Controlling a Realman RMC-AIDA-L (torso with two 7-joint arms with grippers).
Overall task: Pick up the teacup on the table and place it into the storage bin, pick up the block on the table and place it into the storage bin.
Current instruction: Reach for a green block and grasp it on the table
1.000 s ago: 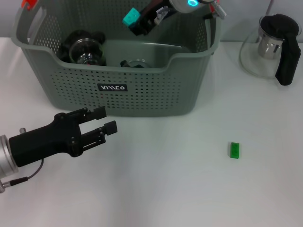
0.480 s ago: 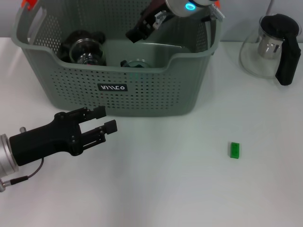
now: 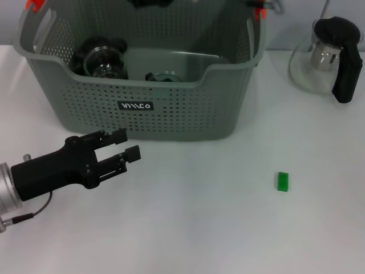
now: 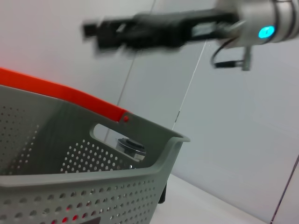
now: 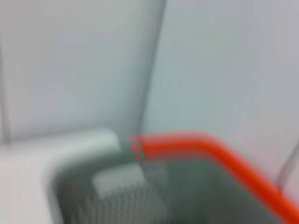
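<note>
The left gripper hovers spread and empty before the storage bin. The right gripper is above the bin's far rim (fingers too blurred to tell). A cup sits inside; a green block lies on the table, probably next.

The storage bin looks like matt grey-green plastic, perforated all over, with glossy orange clips on the handles. Inside it sits shiny clear glassware. Far right, a glass pot has a glossy black handle. The green block looks like smooth plastic, and the white counter is smooth and matt.
</note>
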